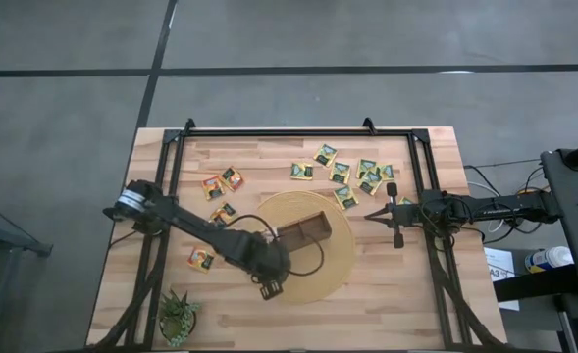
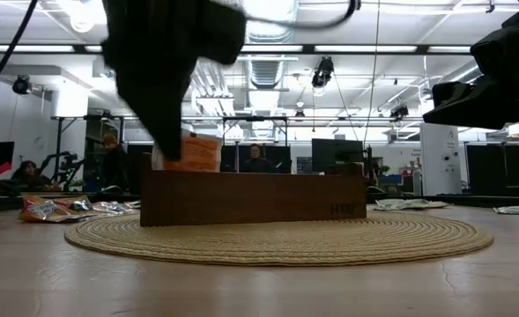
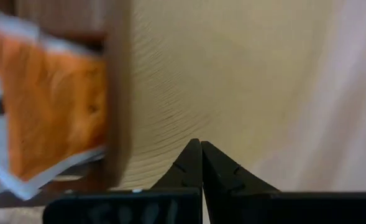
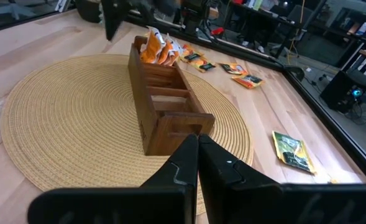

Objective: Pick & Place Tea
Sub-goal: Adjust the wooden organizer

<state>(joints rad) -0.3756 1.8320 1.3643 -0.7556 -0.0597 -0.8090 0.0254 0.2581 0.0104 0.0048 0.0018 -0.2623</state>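
Overhead and side views of a tea-sorting task partway through. A wooden box (image 1: 303, 233) sits on a round woven mat (image 1: 333, 263) at the middle of the table (image 1: 387, 304). Orange tea bags (image 4: 158, 50) already stand in the box's end compartment, on the left arm's side; the nearer compartments seen from the right wrist look empty. The left pincer (image 1: 269, 287) hangs just beside that filled end, over the mat, its fingers pressed together and holding nothing. The right pincer (image 1: 375, 216) waits at the mat's opposite edge, likewise fully closed and empty.

Most of the tea remains loose on the table: a cluster of green-and-yellow bags (image 1: 352, 175) near the far right corner, a few red and orange bags (image 1: 220, 184) on the left side, and a single bag (image 1: 201, 259) near the plant (image 1: 179, 316). By this evidence only a small share is placed, and the greater part is yet to be collected.
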